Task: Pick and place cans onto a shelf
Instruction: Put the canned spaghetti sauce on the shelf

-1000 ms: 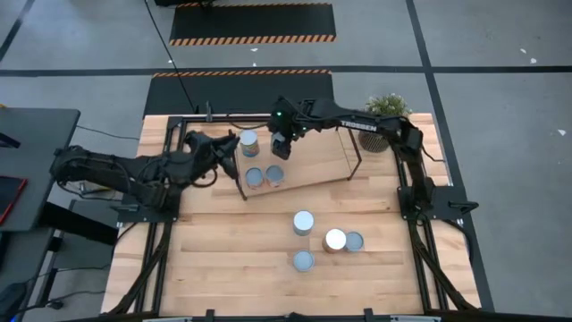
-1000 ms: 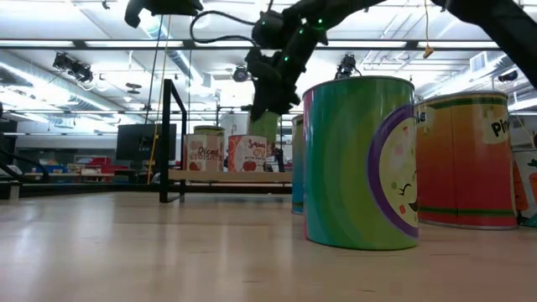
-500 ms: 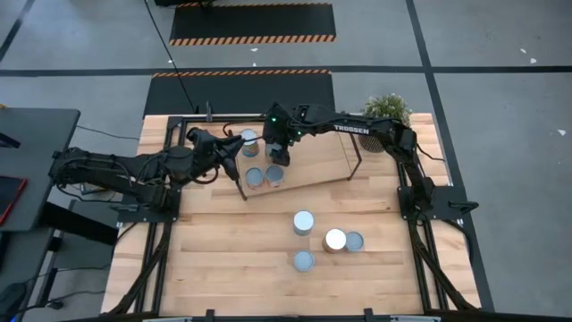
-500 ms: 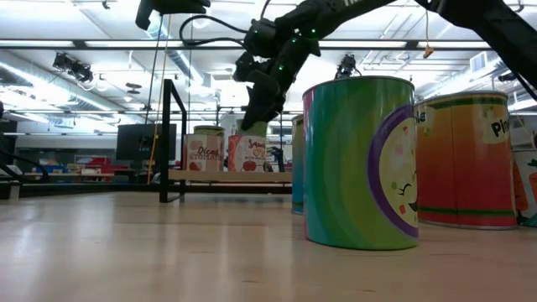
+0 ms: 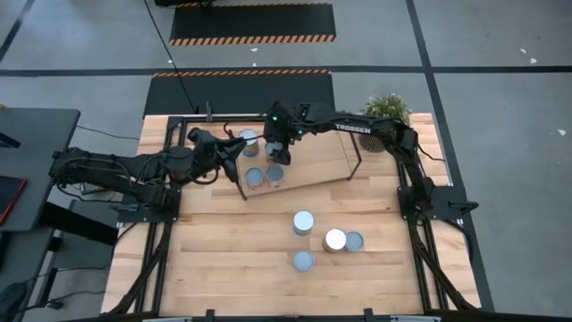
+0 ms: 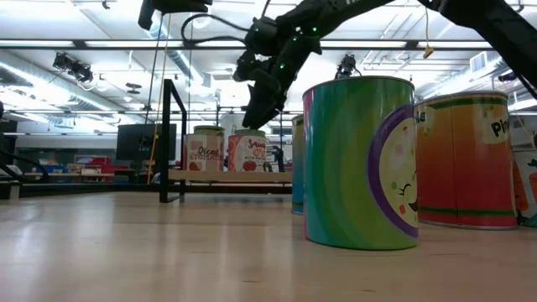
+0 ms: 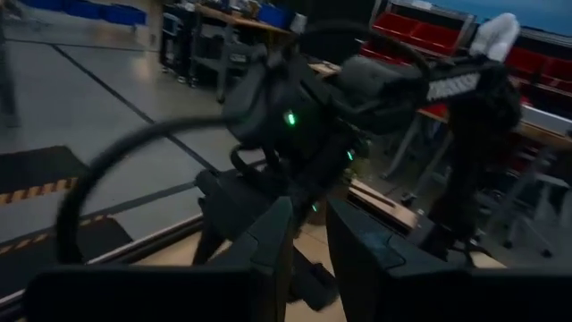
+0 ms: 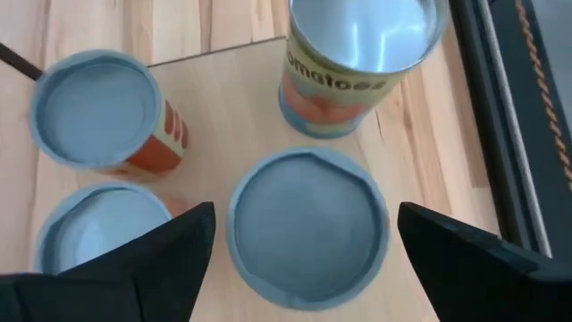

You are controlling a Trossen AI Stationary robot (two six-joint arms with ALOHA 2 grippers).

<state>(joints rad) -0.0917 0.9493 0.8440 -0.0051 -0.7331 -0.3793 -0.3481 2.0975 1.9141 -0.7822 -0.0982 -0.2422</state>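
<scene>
The right tool [image 5: 276,157] hangs over the left part of the shelf [image 5: 313,161], at the far side of the desk [image 5: 223,250]. In the right wrist view its two dark fingers [image 8: 170,259] stand wide apart, one on each side of a can with a pale blue-grey top [image 8: 308,228]. This can stands on the light wood of the shelf, and a gap shows between the can and each finger, so the tool is not closed on it.

Three more cans stand close around it on the shelf: a can with a silvery top and an orange label [image 8: 366,54], a can with an orange-red side [image 8: 98,112], and a third can [image 8: 103,233] that is partly hidden by one finger. In the low view two of the shelf cans with red labels [image 6: 225,152] stand side by side under the dark arm.

The left tool [image 5: 234,150] is at the left end of the shelf, just beside the black rod frame. In the left wrist view its fingers [image 7: 268,246] stand with a narrow gap between them and hold nothing.

Four other cans stand on the near half of the desk, well apart from the shelf: one alone [image 5: 304,222], a pair touching [image 5: 343,240], and one nearest [image 5: 303,260]. A potted plant [image 5: 386,109] stands at the far right corner.
</scene>
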